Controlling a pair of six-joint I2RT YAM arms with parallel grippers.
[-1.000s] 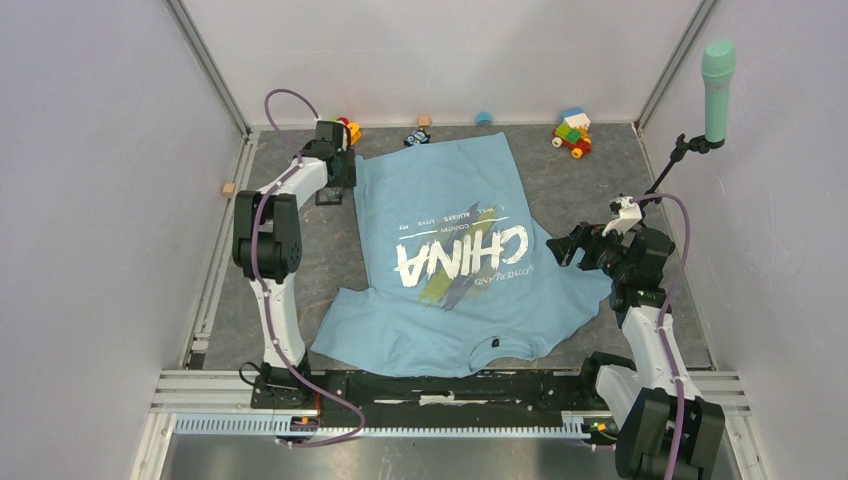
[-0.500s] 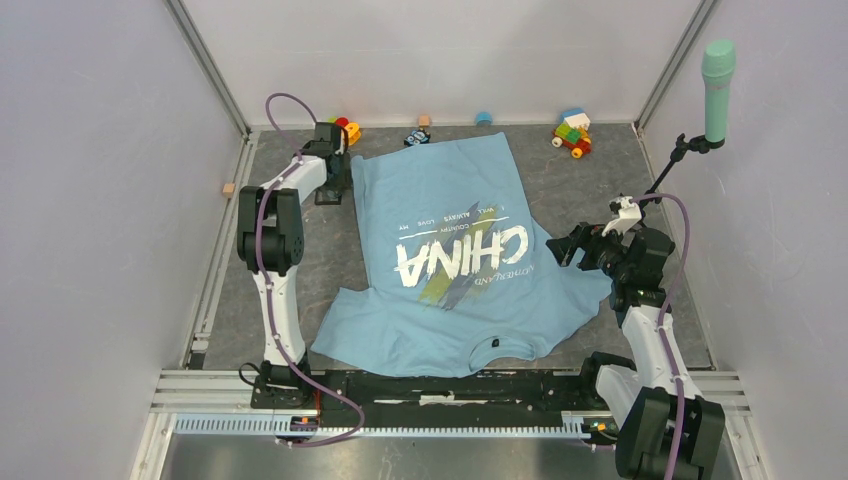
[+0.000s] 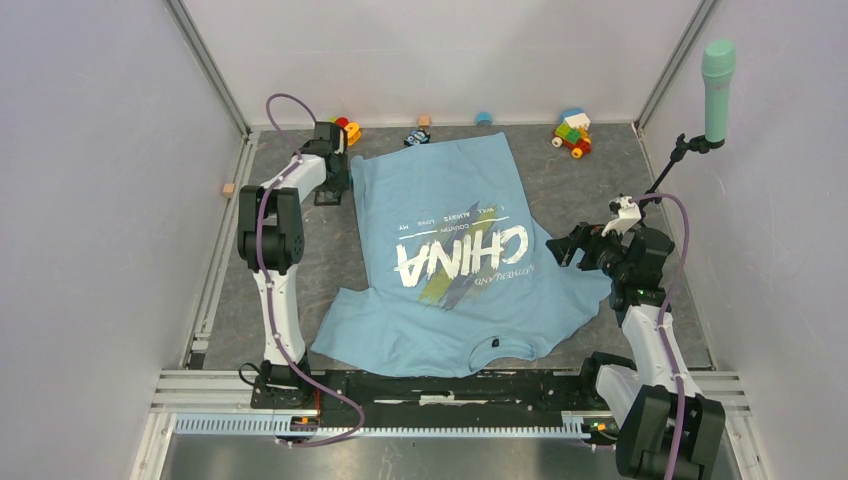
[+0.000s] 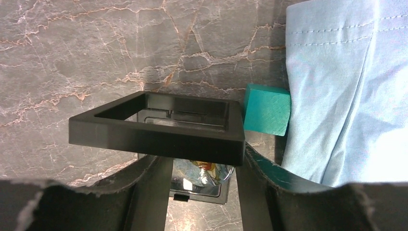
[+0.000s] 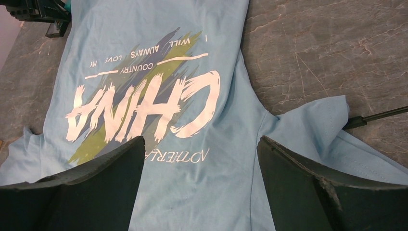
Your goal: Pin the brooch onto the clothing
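Observation:
The clothing, a light blue T-shirt (image 3: 450, 270) with white "CHINA" print, lies flat mid-table, collar toward the arms. It also shows in the left wrist view (image 4: 337, 96) and the right wrist view (image 5: 192, 48). My left gripper (image 3: 334, 182) is at the shirt's far left corner, over a black square frame box (image 4: 154, 137). The brooch (image 4: 204, 172), a small shiny round disc, sits in the box base under the raised frame. My left gripper (image 4: 202, 163) is closing on it, a finger to each side. My right gripper (image 3: 562, 248) hovers open and empty over the shirt's right sleeve (image 5: 200, 142).
A teal block (image 4: 267, 115) sits between the box and the shirt's hem. Toy blocks (image 3: 572, 132) and small pieces (image 3: 418, 136) lie along the back wall. A tan block (image 3: 229, 188) sits at the left edge. A green microphone (image 3: 716, 75) stands on a stand at the right.
My left arm lowered slightly at the box, then stayed still. The right arm and the shirt have not moved.

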